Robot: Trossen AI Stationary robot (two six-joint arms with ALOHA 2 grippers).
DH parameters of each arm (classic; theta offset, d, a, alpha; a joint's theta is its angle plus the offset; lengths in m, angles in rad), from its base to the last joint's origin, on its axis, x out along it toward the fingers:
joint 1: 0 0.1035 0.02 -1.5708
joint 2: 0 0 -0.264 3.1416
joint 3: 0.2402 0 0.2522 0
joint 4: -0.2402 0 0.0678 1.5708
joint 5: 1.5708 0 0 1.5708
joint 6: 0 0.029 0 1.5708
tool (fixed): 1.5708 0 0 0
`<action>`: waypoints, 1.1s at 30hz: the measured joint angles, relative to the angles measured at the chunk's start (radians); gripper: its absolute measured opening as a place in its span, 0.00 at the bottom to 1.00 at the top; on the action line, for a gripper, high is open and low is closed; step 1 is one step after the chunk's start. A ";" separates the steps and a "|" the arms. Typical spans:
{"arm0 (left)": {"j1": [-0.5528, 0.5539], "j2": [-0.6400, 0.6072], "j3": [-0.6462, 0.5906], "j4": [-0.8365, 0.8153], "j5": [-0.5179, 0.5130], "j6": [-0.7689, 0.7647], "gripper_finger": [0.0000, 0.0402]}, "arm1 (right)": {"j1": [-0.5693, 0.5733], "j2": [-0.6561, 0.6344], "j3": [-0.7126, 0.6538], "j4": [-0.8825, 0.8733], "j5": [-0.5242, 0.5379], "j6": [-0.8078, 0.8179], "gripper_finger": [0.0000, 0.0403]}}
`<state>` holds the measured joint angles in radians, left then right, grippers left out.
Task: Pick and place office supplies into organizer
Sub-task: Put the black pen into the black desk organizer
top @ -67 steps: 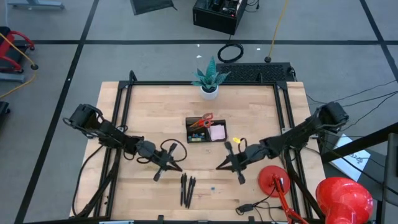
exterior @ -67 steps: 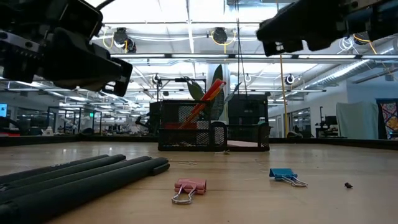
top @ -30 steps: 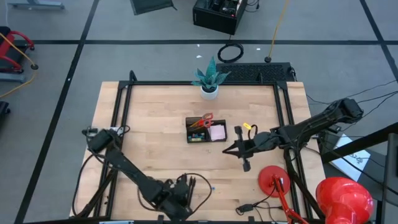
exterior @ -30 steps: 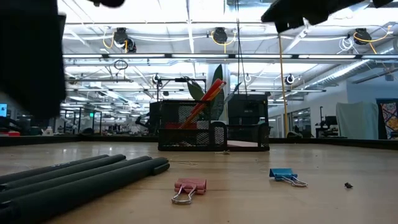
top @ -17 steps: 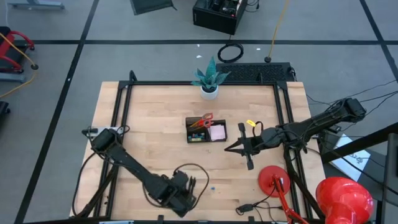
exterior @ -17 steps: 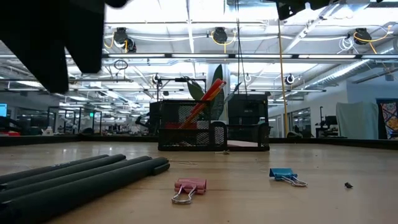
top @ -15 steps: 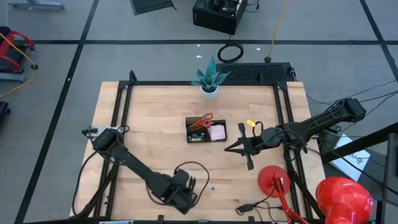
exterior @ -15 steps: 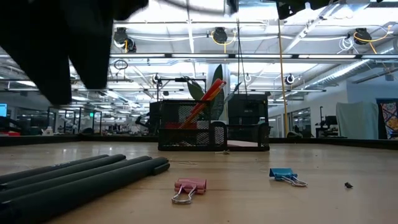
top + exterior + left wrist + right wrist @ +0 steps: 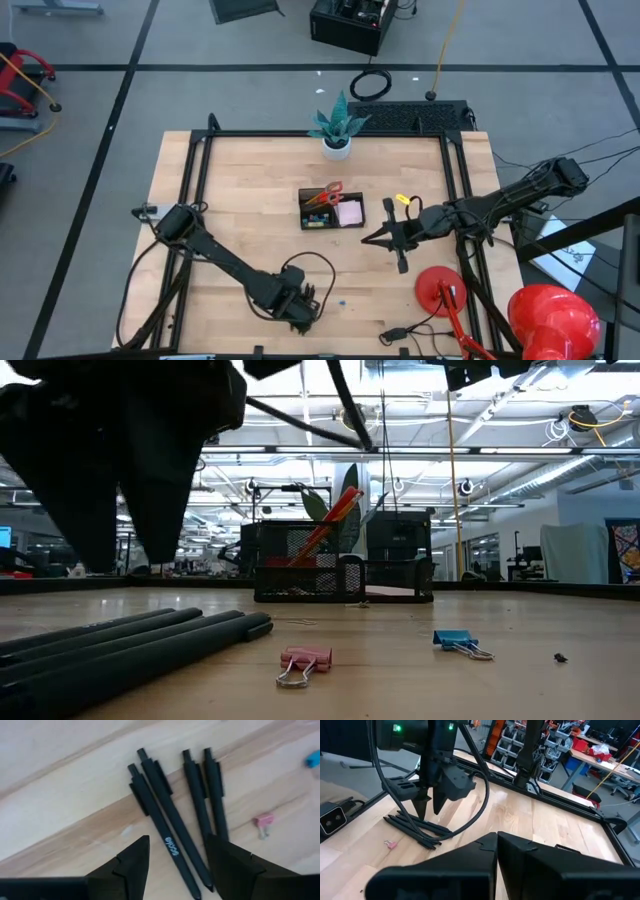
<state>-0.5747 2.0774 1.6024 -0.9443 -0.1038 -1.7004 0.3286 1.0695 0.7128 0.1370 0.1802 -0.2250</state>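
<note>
The left gripper (image 9: 175,857) hangs over the near edge of the pale wooden counter (image 9: 250,190), its fingers (image 9: 132,860) spread apart and empty, straddling a cluster of slim black plastic pens (image 9: 167,827) that lie side by side in two pairs with a gap between them. In the left wrist view four pens show, two lying between the fingers and the other two running under the right finger. The likely trouble is that the fingers, closing on so close a pair, catch two pens at once or push a neighbour away; a grip near a pen's end could also let it swing and miss its slot. The small black mesh organizer (image 9: 331,211) stands mid-counter, well apart. The right gripper (image 9: 384,240) waits beside the organizer, fingers clenched and empty. A small pink binder clip (image 9: 304,661) and a blue one (image 9: 455,640) lie near the pens.
</note>
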 joint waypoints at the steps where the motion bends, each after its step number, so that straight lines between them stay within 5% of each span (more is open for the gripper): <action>1: 0.000 0.007 0.000 -0.003 0.006 -0.001 0.50 | 0.000 0.000 0.000 0.000 0.000 0.000 0.01; 22: 0.012 0.094 0.003 -0.026 0.109 0.080 0.49 | 0.000 0.000 0.000 0.009 -0.001 0.018 0.01; 33: 0.035 0.100 0.002 -0.002 0.117 0.261 0.15 | 0.000 0.000 0.000 0.008 -0.002 0.014 0.01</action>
<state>-0.5400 2.1777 1.6043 -0.9458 0.0130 -1.4393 0.3290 1.0698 0.7123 0.1453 0.1787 -0.2111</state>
